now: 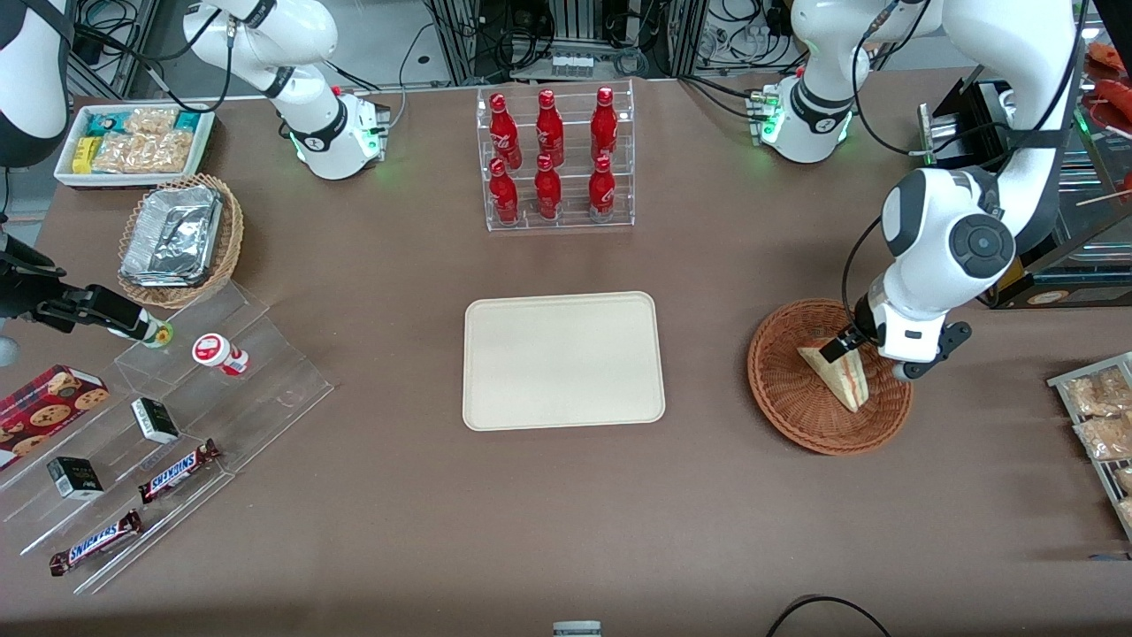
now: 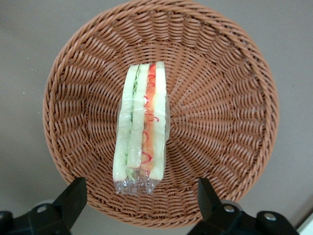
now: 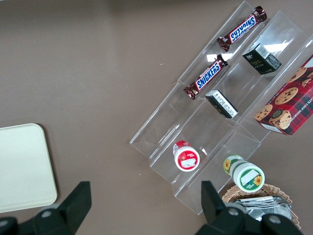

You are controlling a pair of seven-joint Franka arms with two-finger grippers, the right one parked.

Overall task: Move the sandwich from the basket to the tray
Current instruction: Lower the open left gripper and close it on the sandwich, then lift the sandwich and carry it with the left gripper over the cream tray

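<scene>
Hovering over the basket (image 2: 230,73) near the worktop's working-arm end, the gripper (image 2: 139,196) holds its fingers (image 2: 73,198) spread wide and empty — the sandwich (image 2: 142,127) lies inside, its long axis running crosswise to their gap.

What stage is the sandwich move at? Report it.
Early stage. Done: the left arm's end effector is over the basket, its fingers open either side of the sandwich. In hand: nothing gripped; the sandwich lies in the basket. Left: close on it, lift it, carry it to the tray, which holds nothing yet, and release.
</scene>
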